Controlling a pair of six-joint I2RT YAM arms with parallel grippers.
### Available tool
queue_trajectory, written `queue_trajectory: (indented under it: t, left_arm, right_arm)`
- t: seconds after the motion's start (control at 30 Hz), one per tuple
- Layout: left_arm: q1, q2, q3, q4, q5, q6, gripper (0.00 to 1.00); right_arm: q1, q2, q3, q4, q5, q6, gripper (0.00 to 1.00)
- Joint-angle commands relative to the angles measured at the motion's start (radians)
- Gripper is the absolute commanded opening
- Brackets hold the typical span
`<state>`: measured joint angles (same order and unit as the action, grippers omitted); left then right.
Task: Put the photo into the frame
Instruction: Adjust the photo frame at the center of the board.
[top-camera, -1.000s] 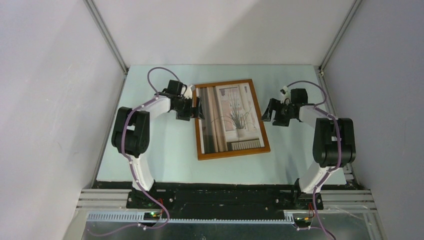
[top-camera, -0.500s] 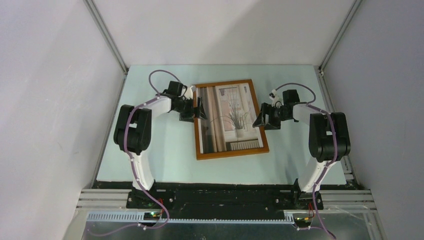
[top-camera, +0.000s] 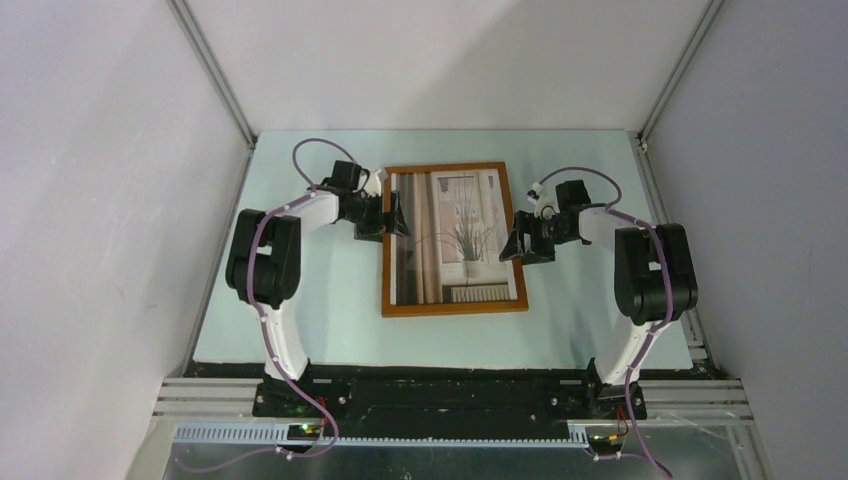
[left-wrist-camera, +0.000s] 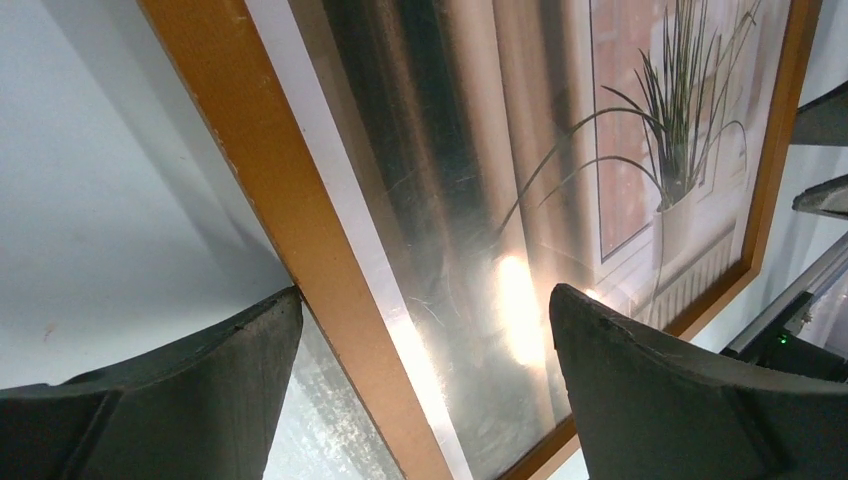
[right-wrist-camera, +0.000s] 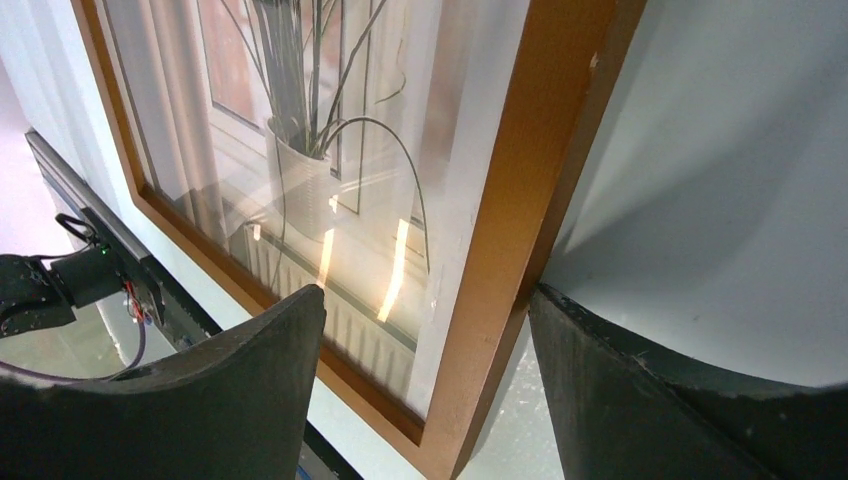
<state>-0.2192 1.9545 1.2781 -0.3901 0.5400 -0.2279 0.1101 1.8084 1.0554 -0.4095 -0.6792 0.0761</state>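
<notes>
Straddling the left side of the frame (top-camera: 455, 308), the left hand (top-camera: 397, 215) stands wide open and grips nothing. Its outer finger (left-wrist-camera: 180, 380) rests on the desk (top-camera: 330, 300) with the tip against the frame's outside edge. Its inner finger (left-wrist-camera: 680, 390) hangs over the photo (top-camera: 450, 240), inside the frame. The wooden side runs through the gap between the two.

The right hand (top-camera: 515, 243) does the same at the frame's right side. It is open with nothing clamped, one finger (right-wrist-camera: 680, 400) outside the frame with its tip at the wooden edge, the other finger (right-wrist-camera: 200, 400) over the photo.

The frame lies flat on the desk between the two hands, its sides roughly square to the desk edges. The photo lies face up inside the frame, the potted plant and curtains showing. A white strip shows along the photo's left edge next to the wood. Glare streaks cross the shiny surface, and I cannot tell whether the photo sits fully down in the frame.

Both arms reach in toward the frame from either side, each trailing a purple cable (top-camera: 312, 150). Pale walls (top-camera: 100, 200) stand well left and right of the frame, and a metal rail (top-camera: 450, 395) runs along the desk edge on the frame's near side.
</notes>
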Motion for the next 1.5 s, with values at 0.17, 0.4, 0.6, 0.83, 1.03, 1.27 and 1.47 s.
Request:
queue_trajectory:
  t: [0.17, 0.4, 0.6, 0.83, 1.03, 1.27, 1.47]
  left_arm:
    - [-0.011, 0.003, -0.010, -0.012, -0.037, 0.038, 1.00]
    - [-0.011, -0.031, -0.042, -0.017, -0.051, 0.054, 1.00]
    - [-0.012, -0.062, -0.090, -0.019, -0.026, 0.078, 0.99]
    - [-0.013, -0.104, -0.158, -0.043, 0.048, 0.137, 0.98]
    - [-0.017, -0.157, -0.204, -0.088, 0.060, 0.208, 0.98]
    - [-0.017, -0.188, -0.222, -0.132, 0.056, 0.250, 0.98]
    - [-0.017, -0.197, -0.215, -0.138, 0.015, 0.250, 0.98]
  right_arm:
    - [0.079, -0.013, 0.022, -0.036, -0.111, -0.028, 0.78]
    - [0.096, -0.014, 0.022, -0.044, -0.116, -0.040, 0.78]
    - [0.077, -0.002, 0.022, -0.063, -0.113, -0.063, 0.78]
    - [0.059, -0.002, 0.024, -0.080, -0.115, -0.091, 0.78]
    - [0.071, 0.005, 0.023, -0.113, -0.118, -0.134, 0.77]
    - [0.098, -0.002, 0.023, -0.149, -0.118, -0.167, 0.77]
    - [0.113, -0.001, 0.023, -0.155, -0.121, -0.174, 0.77]
